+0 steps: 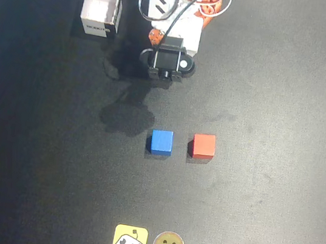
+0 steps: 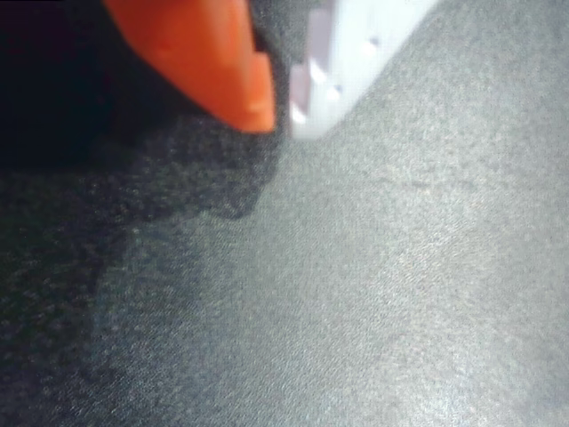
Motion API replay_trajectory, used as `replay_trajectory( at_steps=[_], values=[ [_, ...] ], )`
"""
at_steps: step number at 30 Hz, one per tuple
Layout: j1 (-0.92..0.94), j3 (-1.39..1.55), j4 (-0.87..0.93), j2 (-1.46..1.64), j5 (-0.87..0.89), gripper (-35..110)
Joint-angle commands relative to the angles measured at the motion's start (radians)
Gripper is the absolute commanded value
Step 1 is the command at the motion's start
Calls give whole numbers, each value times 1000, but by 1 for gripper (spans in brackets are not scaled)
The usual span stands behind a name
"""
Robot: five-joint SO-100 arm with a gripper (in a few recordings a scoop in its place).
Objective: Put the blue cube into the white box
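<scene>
Overhead view: blue cube, white box.

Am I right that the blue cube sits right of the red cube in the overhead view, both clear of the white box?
Not quite: in the overhead view the blue cube sits left of the red cube, not right. The rest holds: both lie apart from the white box, which stands at the upper left.

We see the blue cube flat on the dark table near centre; the open white box stands upright far left, well apart.
</scene>
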Motion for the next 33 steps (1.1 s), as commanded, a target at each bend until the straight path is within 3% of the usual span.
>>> replay_trajectory(
  at_steps=[1,26,33],
  values=[
    [2,-3,-3,5,2,0],
    [6,-83,-52,-11,-17,0],
    [35,-408,-118,-466,-114,0]
  ],
)
